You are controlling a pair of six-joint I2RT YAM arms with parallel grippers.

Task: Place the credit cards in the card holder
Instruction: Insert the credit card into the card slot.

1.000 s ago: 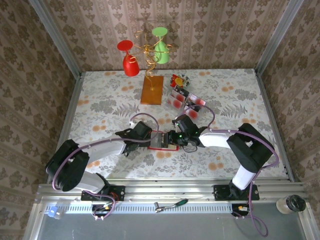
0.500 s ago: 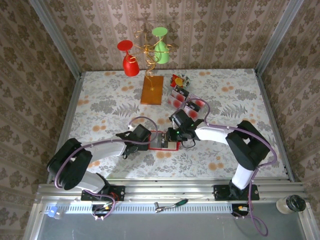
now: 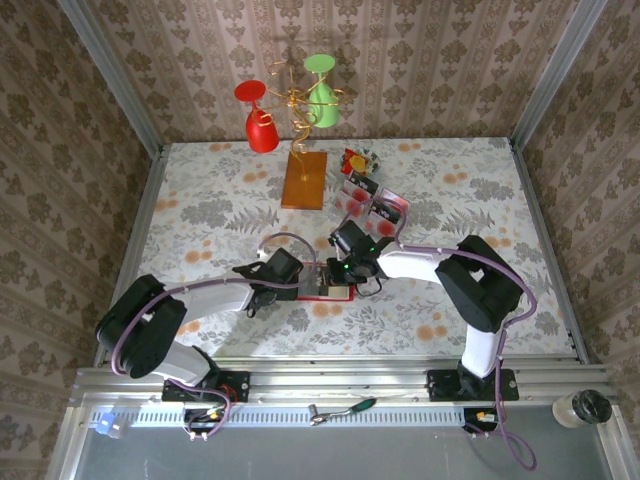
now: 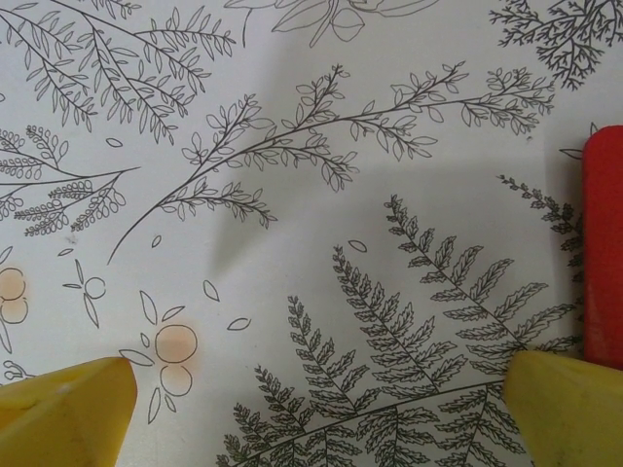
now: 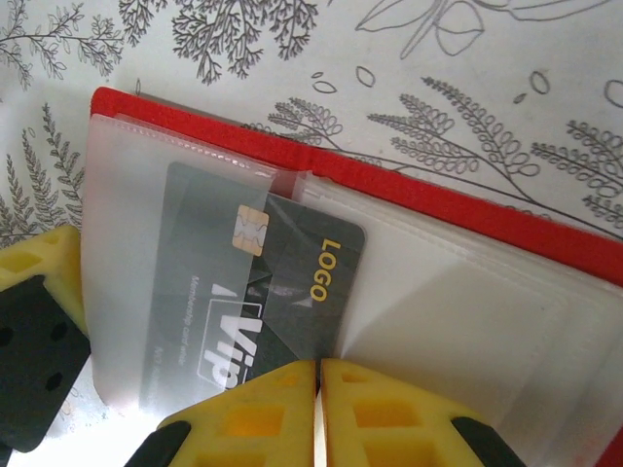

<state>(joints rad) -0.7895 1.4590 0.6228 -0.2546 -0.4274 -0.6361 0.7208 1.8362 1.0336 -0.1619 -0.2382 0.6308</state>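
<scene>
Fingertips (image 5: 258,418) of the right gripper (image 5: 318,384) are closed against each other, with a hairline seam between them, and are set at the near edge of a dark card (image 5: 292,282). A push rather than a pinch is judged likely, though that cannot be told for sure. The dark card is lodged partway in a clear pocket of the open red card holder (image 5: 419,190), its chip end under the plastic and its "LOGO" corner outside. The left gripper (image 4: 316,404) is spread wide over the bare table (image 4: 243,243) with nothing between its fingers, and the holder's red edge is seen just beside one fingertip.

For the step to be done well, the card should be driven straight along the pocket and kept flat. The holder should be braced by the left gripper so that it is not shoved across the table.

The card's depth in the pocket is read from the right wrist view; from above it is partly covered by the gripper. What remains to be done is supplied by the top view: dark cards (image 3: 353,201) are seen apart from the holder, toward the far side.
</scene>
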